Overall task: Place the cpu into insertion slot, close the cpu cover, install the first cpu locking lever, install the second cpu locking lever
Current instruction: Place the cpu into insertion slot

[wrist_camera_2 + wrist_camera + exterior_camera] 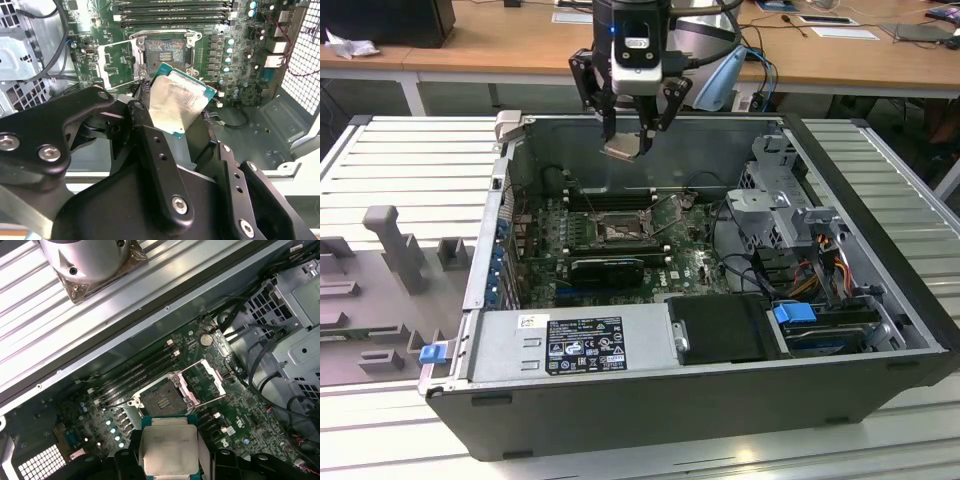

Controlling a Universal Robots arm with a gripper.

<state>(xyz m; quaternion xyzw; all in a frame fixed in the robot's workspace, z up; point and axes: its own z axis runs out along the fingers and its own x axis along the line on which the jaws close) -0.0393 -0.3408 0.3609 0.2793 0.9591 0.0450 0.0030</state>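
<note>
a robotics lab or workshop: an open computer case (720,400) sits on a slatted metal tabletop (410,160), with long wooden desks (500,50) carrying papers (845,32) behind.

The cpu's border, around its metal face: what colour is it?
Teal-green; the cpu shows it best in the second wrist view.

The black pincer (172,122) grips the cpu (180,97) by two edges (silvery face showing, tilted), clear of the bare insertion slot (164,52), whose cpu cover (116,62) lies swung open just beside it.
</note>
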